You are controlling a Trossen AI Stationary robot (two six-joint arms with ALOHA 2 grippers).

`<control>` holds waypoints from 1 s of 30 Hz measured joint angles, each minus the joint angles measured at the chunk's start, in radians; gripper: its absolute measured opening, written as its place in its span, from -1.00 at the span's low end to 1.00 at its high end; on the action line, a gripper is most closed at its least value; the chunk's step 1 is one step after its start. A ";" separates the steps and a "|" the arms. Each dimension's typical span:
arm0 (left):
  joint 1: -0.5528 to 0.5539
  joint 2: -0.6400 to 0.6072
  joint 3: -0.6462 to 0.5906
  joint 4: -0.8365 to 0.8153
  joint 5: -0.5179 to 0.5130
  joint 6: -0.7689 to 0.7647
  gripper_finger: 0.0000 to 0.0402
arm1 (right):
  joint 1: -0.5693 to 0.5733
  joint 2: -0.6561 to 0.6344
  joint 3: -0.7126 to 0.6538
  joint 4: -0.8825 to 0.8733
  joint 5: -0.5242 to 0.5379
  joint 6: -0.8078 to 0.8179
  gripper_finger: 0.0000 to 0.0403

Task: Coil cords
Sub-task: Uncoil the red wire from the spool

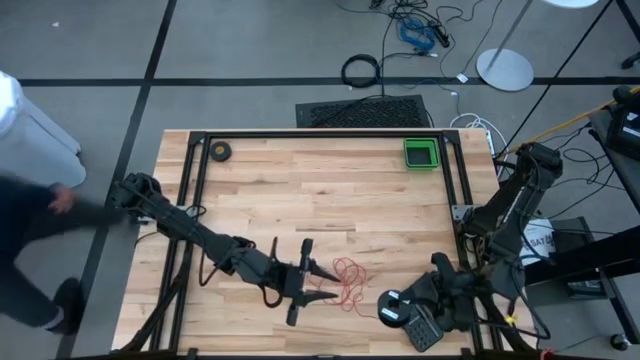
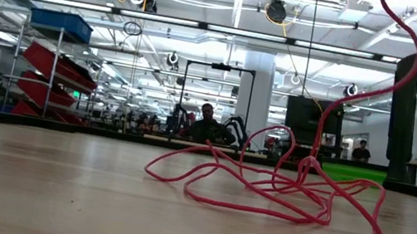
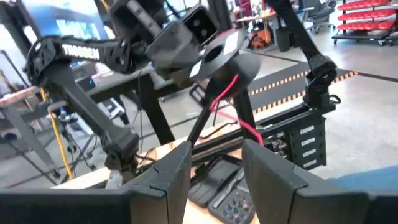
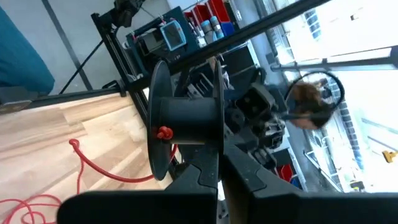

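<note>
The red cord (image 1: 349, 280) lies in a loose tangle on the wooden table, near its front edge. One strand (image 2: 381, 86) rises from the tangle to the black reel (image 4: 186, 124), where the cord's end (image 4: 163, 132) sits at the hub. My right gripper (image 1: 408, 308) is shut on the reel, just right of the tangle. My left gripper (image 1: 325, 283) stands open and level at the tangle's left side, pointing at the reel (image 3: 227, 59). In the left wrist view its fingers (image 3: 174, 177) have nothing between them. My right gripper pinches the rim of one reel flange (image 4: 217, 152) between its two fingers. The reel is lifted clear of the table with its axle roughly upright. The cord hangs slack from the hub down to the tangle (image 4: 93, 168) on the table.
A green bin (image 1: 421, 153) stands at the far right of the table and a small black ring roll (image 1: 219, 151) at the far left. A black frame rail (image 1: 320, 134) runs round the table. A keypad-like device (image 1: 426, 332) lies under the right arm. A person (image 1: 30, 240) moves at the left.
</note>
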 joint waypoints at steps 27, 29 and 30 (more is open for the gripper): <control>-0.058 0.001 0.000 0.063 -0.008 0.188 -0.25 | -0.051 0.238 0.180 -0.011 0.341 -0.270 -1.00; -0.061 0.001 0.000 0.062 -0.008 0.209 -0.25 | -0.052 0.246 0.193 -0.013 0.342 -0.270 -1.00; -0.064 0.001 0.000 0.062 -0.009 0.220 -0.25 | -0.052 0.249 0.198 -0.012 0.342 -0.271 -1.00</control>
